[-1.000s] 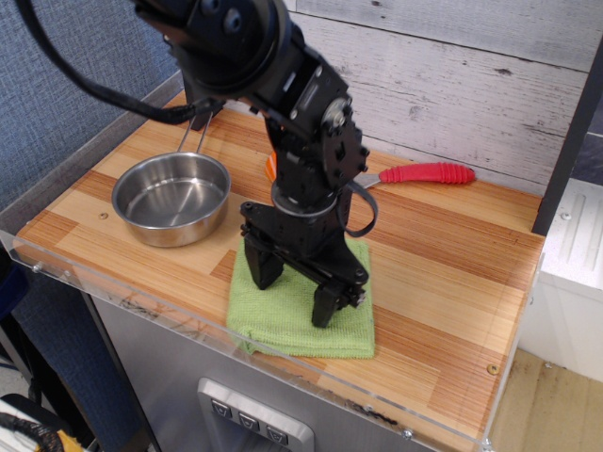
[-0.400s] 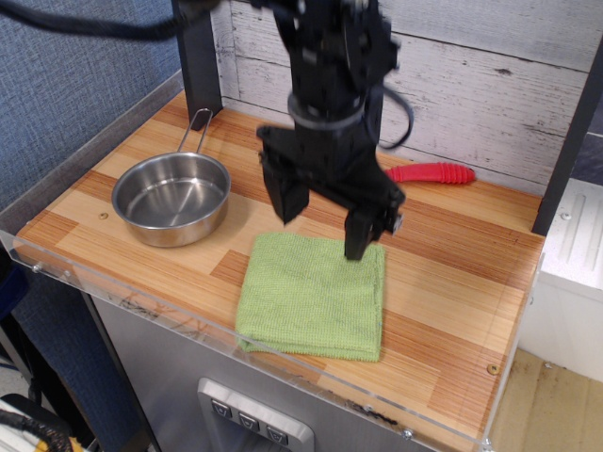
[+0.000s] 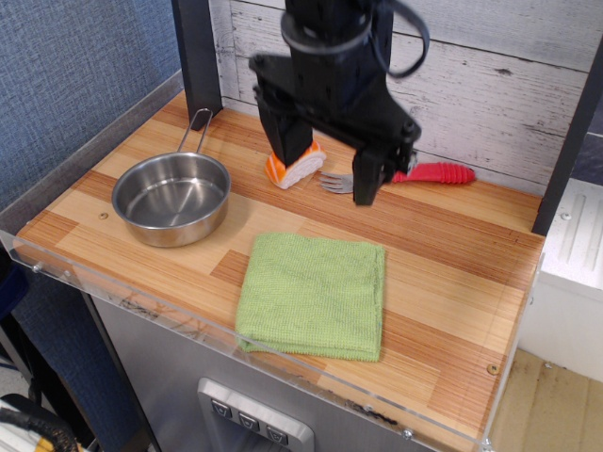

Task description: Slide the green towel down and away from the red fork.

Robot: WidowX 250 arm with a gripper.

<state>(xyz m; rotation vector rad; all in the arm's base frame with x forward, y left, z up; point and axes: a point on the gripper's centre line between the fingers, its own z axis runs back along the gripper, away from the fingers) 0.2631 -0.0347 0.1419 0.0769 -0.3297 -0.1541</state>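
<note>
The green towel [image 3: 314,296] lies flat and folded near the table's front edge, with nothing touching it. The red fork [image 3: 429,174] rests at the back by the wall, silver tines pointing left and partly hidden behind one finger. My gripper [image 3: 326,169] hangs open well above the table, over the towel. Its two black fingers [image 3: 367,179] point down and hold nothing.
A steel pan [image 3: 171,199] with a wire handle sits at the left. An orange-and-white sushi piece [image 3: 294,166] lies just left of the fork's tines. A black post [image 3: 196,56] stands at the back left. A clear plastic rim [image 3: 170,315] runs along the front edge.
My gripper has lifted off the towel and risen almost straight up. The towel stays flat near the front edge, and the sushi piece and the fork's tines are now uncovered.
</note>
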